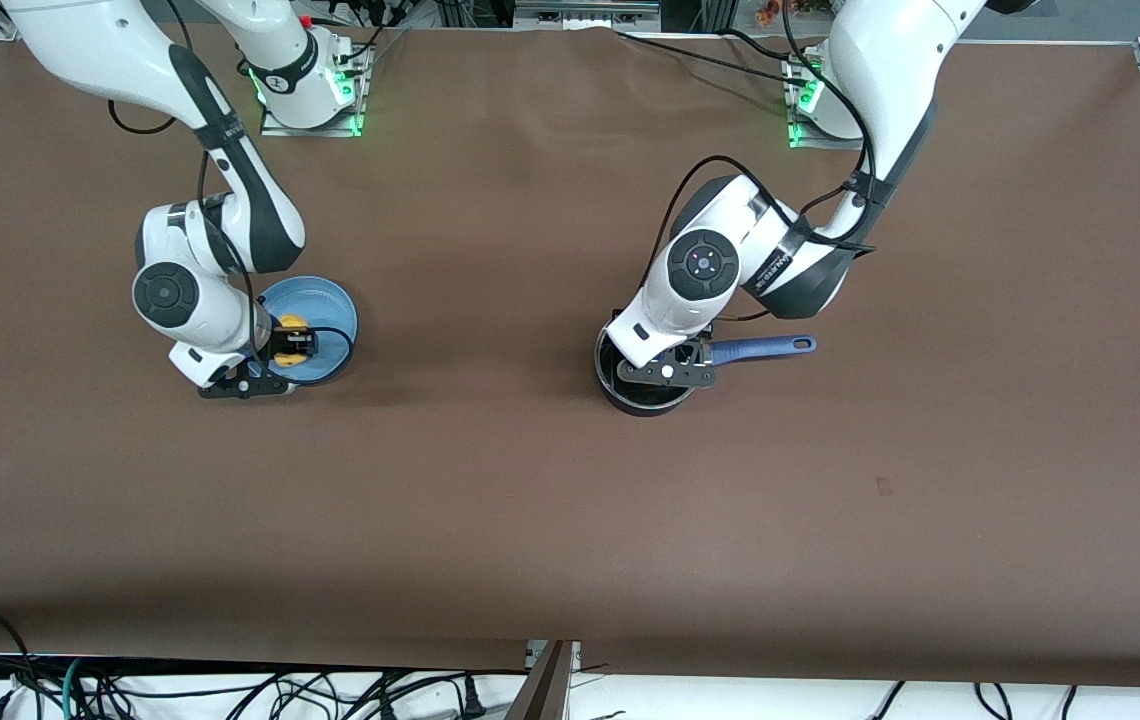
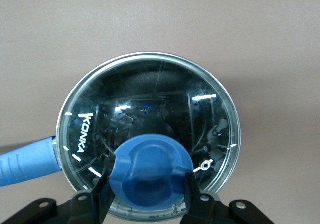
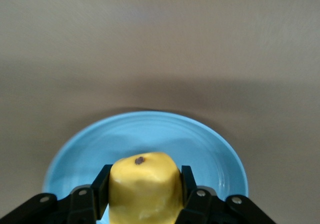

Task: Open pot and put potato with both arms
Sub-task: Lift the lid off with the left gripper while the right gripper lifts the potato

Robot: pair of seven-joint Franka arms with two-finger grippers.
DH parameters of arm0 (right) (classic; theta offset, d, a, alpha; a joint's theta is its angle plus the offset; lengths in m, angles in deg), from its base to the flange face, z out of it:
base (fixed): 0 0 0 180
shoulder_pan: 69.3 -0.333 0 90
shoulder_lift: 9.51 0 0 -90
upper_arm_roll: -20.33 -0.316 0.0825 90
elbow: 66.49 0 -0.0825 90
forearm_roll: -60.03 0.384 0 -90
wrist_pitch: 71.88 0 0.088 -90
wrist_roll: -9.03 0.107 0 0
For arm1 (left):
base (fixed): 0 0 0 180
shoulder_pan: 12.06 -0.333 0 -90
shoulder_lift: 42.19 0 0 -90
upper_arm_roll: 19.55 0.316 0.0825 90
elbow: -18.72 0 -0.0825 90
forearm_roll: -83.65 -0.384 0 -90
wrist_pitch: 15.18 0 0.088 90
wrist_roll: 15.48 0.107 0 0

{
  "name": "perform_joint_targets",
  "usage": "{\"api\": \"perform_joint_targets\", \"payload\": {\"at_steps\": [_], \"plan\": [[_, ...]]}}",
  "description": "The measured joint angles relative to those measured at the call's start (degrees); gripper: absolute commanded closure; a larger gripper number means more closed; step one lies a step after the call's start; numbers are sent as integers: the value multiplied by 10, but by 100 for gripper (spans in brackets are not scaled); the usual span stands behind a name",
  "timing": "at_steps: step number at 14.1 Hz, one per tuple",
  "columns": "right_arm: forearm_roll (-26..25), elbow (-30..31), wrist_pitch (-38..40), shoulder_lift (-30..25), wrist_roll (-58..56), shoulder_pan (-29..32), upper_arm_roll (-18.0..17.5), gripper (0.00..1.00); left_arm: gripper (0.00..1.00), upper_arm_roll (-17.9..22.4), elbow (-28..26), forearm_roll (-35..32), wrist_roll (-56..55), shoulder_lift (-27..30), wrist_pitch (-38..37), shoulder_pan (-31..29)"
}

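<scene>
The black pot stands mid-table with its blue handle pointing toward the left arm's end. Its glass lid sits on it. My left gripper is over the pot. In the left wrist view the gripper is shut on the lid's blue knob, one finger on each side. My right gripper is over the light-blue plate. It is shut on the yellow potato. I cannot tell whether the potato touches the plate.
The brown table stretches wide around both things. The plate and the pot lie about level with each other, with bare table between them. Cables hang along the table's edge nearest the front camera.
</scene>
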Motion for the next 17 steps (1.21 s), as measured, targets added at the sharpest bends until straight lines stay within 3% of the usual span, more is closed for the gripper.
{"api": "perform_joint_targets", "payload": {"at_steps": [5,9,17], "plan": [[11,-112,125,-21,8,-4,-55,93,100,3,16,0,0,6,-30,-4],[47,-158,138,-15,58,-47,-68,95,100,4,46,0,38,36,-108,-30],[113,-293,140,72,264,-196,-72,95,100,7,61,0,291,54,-161,-201]]}}
